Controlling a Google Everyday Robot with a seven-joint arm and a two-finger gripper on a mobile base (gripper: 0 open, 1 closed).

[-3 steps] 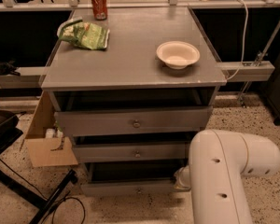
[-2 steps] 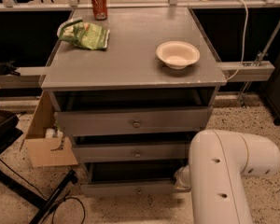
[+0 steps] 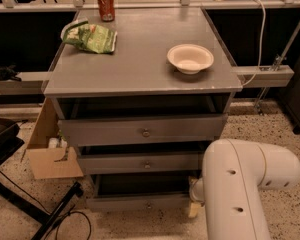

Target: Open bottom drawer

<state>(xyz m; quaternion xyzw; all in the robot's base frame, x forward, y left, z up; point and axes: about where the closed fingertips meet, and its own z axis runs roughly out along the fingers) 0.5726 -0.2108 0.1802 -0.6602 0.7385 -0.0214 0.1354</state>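
The grey cabinet (image 3: pixel 140 64) has three drawers, each with a small round knob. The bottom drawer (image 3: pixel 135 202) is the slim lowest front with its knob (image 3: pixel 149 204) at centre. It stands pulled out a little, with a dark gap above its front. The middle drawer (image 3: pixel 140 163) and the top drawer (image 3: pixel 140 130) also stand slightly out. My white arm (image 3: pixel 245 184) fills the lower right. My gripper (image 3: pixel 194 209) shows only as a pale tip beside the bottom drawer's right end; the rest is hidden behind the arm.
On the cabinet top are a red soda can (image 3: pixel 106 4), a green chip bag (image 3: pixel 92 37) and a white bowl (image 3: pixel 190 58). A cardboard box (image 3: pixel 47 154) and black stand legs (image 3: pixel 50 211) are on the floor at the left. A grey rail (image 3: pixel 265 75) sticks out at the right.
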